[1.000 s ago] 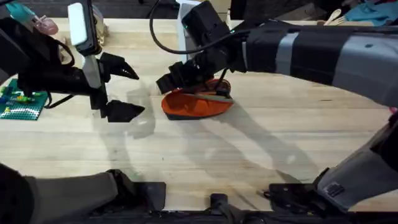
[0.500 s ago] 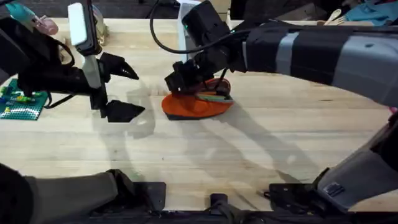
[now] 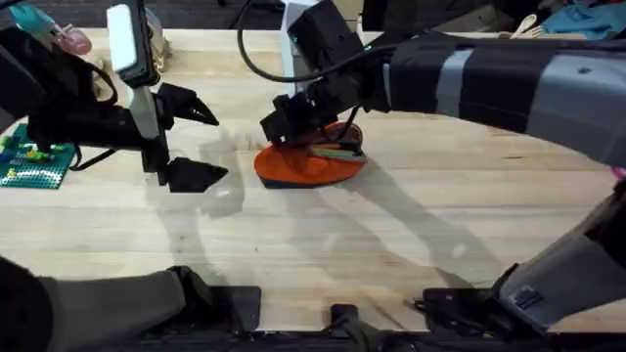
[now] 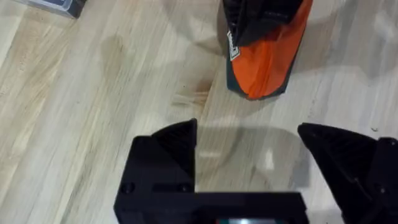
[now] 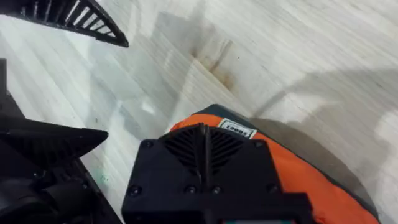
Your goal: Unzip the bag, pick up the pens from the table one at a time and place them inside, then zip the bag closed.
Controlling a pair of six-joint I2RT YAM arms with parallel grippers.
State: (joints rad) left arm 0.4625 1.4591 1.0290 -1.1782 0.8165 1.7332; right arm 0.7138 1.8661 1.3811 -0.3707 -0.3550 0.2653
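A green brick plate (image 3: 29, 161) lies at the counter's (image 3: 323, 244) left edge. The right hand (image 3: 284, 125), fingers pressed together, covers the bag's (image 3: 311, 166) left end. The left hand (image 3: 196, 142) gapes wide nearby, holding nothing.

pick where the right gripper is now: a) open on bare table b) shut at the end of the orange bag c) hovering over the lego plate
b: the right gripper has its fingers pressed together at the end of the orange bag, while the left gripper stands open beside it.

Only text around was a small white label on the bag (image 5: 292, 168), at its end by the zipper, and the print was too tiny to read.
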